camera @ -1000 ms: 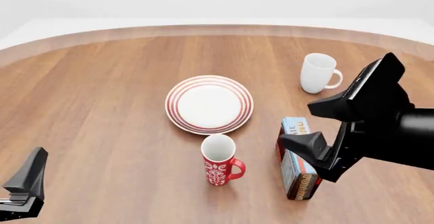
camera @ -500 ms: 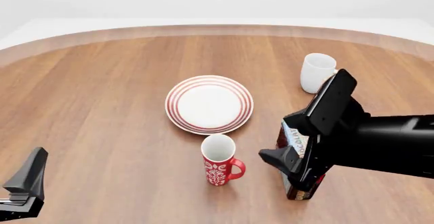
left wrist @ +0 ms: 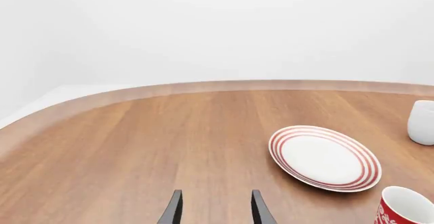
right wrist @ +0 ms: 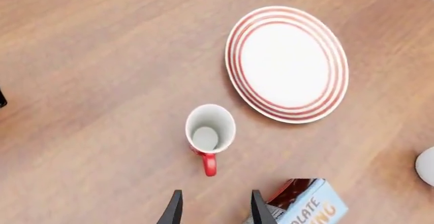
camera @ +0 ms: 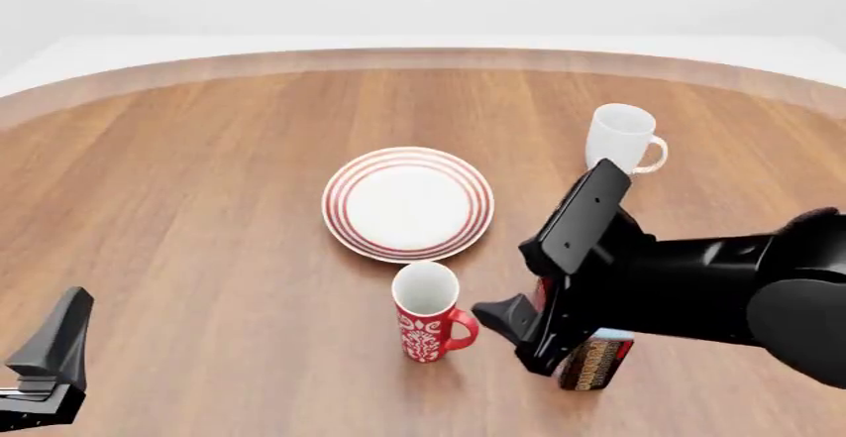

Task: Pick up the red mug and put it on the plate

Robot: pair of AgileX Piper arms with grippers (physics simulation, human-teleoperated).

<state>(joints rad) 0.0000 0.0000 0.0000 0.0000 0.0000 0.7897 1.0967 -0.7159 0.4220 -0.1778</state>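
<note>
your right gripper (camera: 509, 333) hangs open, empty, just beside the red mug (camera: 427, 311), which stands upright near the wooden table's (camera: 198, 189) near edge, short of the plate (camera: 407, 202). white backdrop.

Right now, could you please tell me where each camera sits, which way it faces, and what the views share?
Front view: fixed above and behind the arms, looking forward and down at the table; shows the right end effector beside the red mug and the left end effector.
Left wrist view: low, facing across the table; its fingertips show.
Right wrist view: high, looking down on the red mug; fingertips show.
All three share the red mug and the plate.
</note>
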